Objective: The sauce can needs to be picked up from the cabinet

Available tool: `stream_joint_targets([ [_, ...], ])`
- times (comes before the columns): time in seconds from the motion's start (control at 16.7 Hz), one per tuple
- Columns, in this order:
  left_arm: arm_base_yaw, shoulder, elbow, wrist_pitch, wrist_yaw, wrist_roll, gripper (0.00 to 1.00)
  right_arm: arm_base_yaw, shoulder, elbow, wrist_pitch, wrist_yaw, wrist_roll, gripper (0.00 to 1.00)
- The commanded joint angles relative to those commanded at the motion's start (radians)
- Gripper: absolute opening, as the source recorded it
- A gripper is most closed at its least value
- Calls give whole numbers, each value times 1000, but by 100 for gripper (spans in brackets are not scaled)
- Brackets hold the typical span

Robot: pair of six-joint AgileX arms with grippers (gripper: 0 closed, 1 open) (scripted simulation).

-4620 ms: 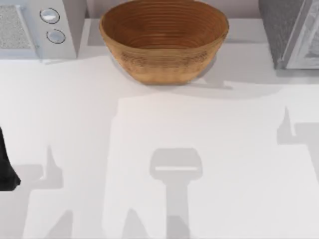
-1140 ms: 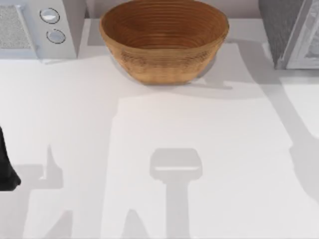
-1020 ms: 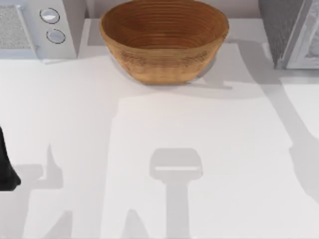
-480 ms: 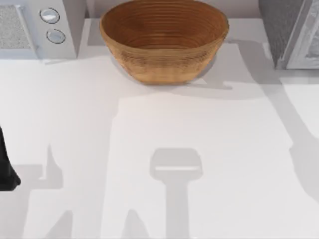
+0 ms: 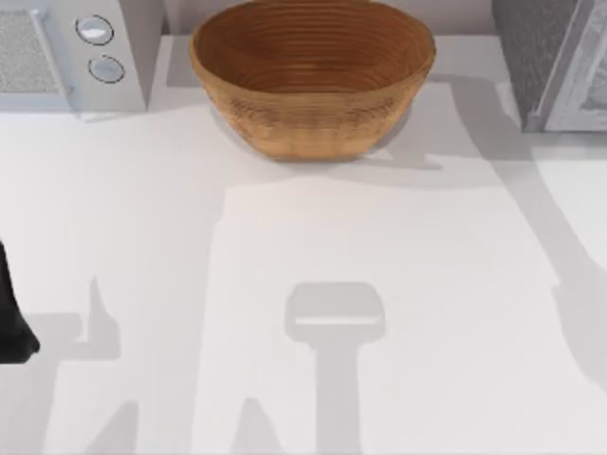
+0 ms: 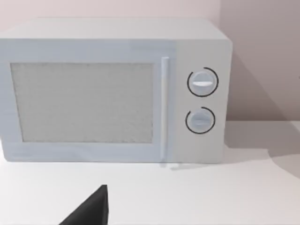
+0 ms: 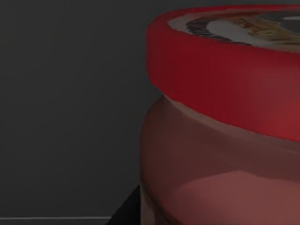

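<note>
The sauce can (image 7: 225, 140) looms very close in the right wrist view: a red round lid with a dark-and-white mark over a brownish band. It stands inside the dark cabinet (image 7: 70, 103). A dark part of my right gripper (image 7: 125, 211) sits right beside the can's lower edge. From above, the grey cabinet (image 5: 536, 57) stands at the table's far right corner. My left arm (image 5: 11, 318) rests at the left edge of the table, and a dark part of its gripper (image 6: 89, 211) points at the microwave.
A large woven bowl (image 5: 311, 76) stands at the back centre of the white table (image 5: 313, 227). A white microwave (image 5: 71, 52) with two dials occupies the back left corner and faces the left wrist camera (image 6: 112, 93). Arm shadows cross the table's right side.
Since the oldest frame a long arm shadow has come to lie across the table's right side, reaching the cabinet. Over the last second nothing has visibly moved.
</note>
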Motion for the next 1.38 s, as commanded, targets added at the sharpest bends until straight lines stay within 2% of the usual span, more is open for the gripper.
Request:
stream_joint_targets([
  [0.48, 0, 0, 0, 0, 0, 0, 100, 206, -352, -96, -246, 197, 1, 0],
  [0.72, 0, 0, 0, 0, 0, 0, 100, 229, -380, -103, -273, 218, 1, 0],
  [0.9, 0, 0, 0, 0, 0, 0, 100, 221, -389, -108, -267, 208, 4, 0],
  [1.08, 0, 0, 0, 0, 0, 0, 100, 192, -463, -202, -232, 146, 9, 0],
  [1.38, 0, 0, 0, 0, 0, 0, 100, 93, -702, -568, -122, -25, 16, 0],
])
